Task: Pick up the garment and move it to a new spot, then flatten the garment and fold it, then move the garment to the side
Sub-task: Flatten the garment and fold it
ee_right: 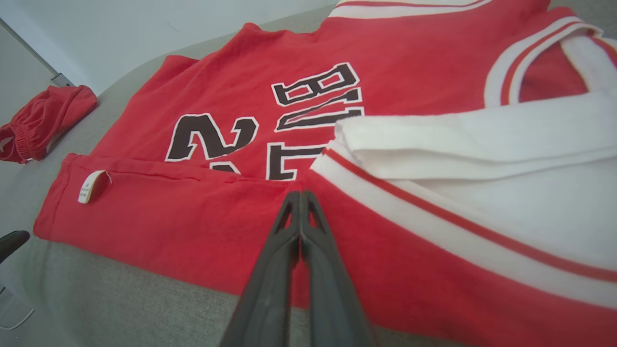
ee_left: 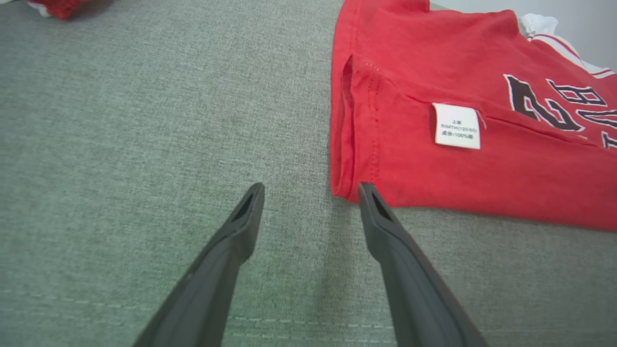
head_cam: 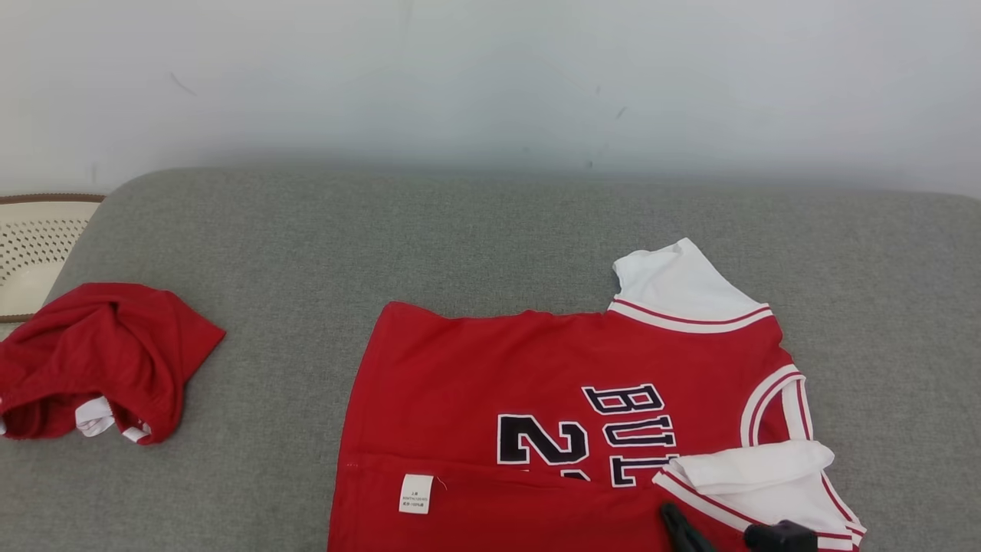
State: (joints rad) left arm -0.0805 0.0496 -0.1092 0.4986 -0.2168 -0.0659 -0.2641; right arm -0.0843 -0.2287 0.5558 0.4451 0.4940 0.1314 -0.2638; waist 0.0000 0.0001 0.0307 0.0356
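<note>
Presently the jersey [head_cam: 536, 368] lies flat on the grey cushion [head_cam: 460, 245], its near edge folded over with the label up. The right gripper [ee_right: 301, 193] reaches low across that fold, fingers pressed together beside the sleeve trim; whether cloth is pinched cannot be confirmed. The left gripper [ee_left: 311, 192] sits low at the hem corner, fingers wide, one tip at the cloth's edge.
</note>
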